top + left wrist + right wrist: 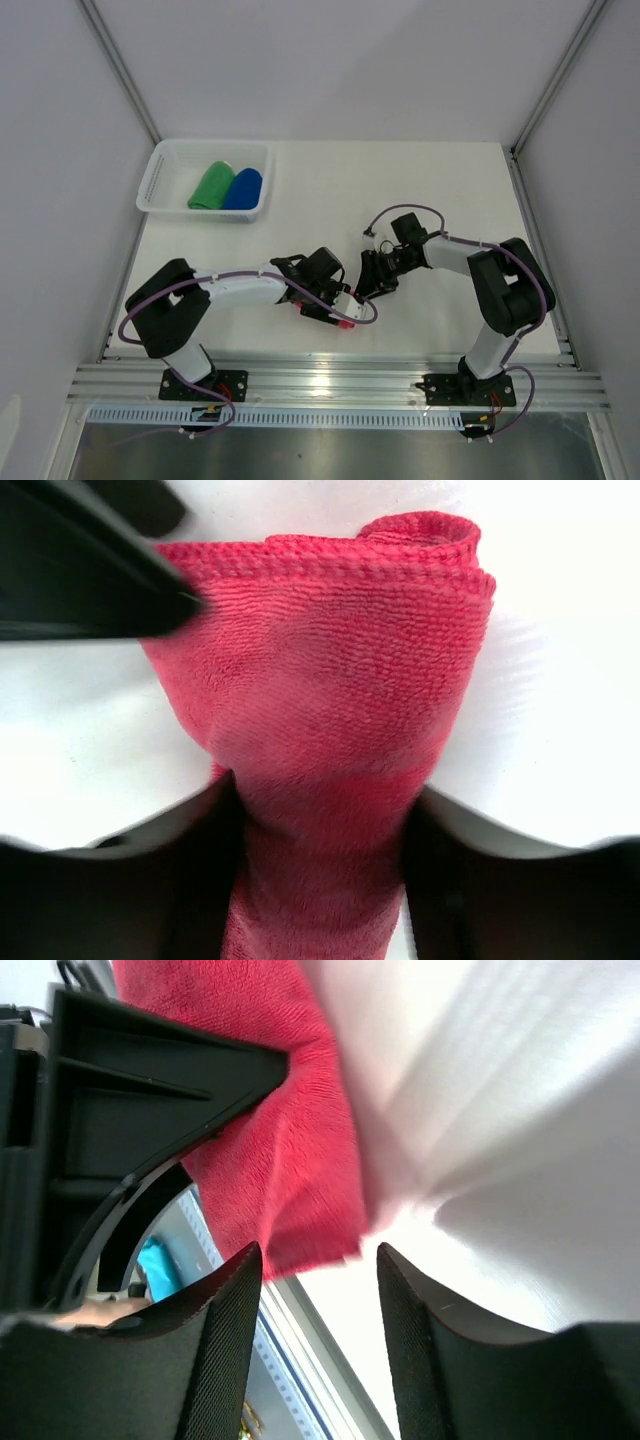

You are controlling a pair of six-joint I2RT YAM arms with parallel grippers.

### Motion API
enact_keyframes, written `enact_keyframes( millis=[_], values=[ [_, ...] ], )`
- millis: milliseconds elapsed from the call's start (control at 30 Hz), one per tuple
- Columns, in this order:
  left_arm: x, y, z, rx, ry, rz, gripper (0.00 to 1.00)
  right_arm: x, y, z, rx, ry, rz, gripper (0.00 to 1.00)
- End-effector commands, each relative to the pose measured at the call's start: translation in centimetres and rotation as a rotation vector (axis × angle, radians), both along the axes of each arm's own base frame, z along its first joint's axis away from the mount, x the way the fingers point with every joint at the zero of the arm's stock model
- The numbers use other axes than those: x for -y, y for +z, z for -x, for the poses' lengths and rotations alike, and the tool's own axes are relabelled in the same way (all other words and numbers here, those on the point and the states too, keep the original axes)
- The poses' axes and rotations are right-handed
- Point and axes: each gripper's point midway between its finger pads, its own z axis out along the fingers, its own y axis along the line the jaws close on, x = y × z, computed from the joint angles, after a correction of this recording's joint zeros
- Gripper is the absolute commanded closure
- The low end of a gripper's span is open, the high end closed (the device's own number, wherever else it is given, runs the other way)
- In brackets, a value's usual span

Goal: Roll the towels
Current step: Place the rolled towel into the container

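A pink-red towel (330, 680) lies rolled on the white table, a little of it showing in the top view (344, 322) under the two wrists. My left gripper (322, 800) is closing on the near end of that roll, a finger pressed into each side. My right gripper (318, 1260) stands open just beside the roll's other end (290, 1160), with nothing between its fingers. One of its fingers (80, 580) shows dark at the upper left of the left wrist view. A green towel (210, 187) and a blue towel (243, 188) lie rolled side by side in the basket.
The white mesh basket (160, 170) stands at the table's back left corner. White walls close in the left, right and back sides. An aluminium rail (340, 385) runs along the near edge, just on the near side of both grippers (335, 310) (372, 285).
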Motion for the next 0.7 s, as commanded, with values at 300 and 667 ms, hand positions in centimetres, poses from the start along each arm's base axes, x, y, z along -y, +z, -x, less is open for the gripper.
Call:
enact_keyframes(
  millis=[300, 667],
  values=[
    [-3.1, -2.3, 3.0, -0.169, 0.043, -0.144, 0.70, 5.5, 5.3, -3.5, 0.190, -0.125, 0.103, 0.45],
    [-2.9, 0.1, -0.9, -0.202, 0.359, -0.119, 0.99, 6.9, 7.1, -4.2, 0.255, -0.185, 0.102, 0.45]
  ],
)
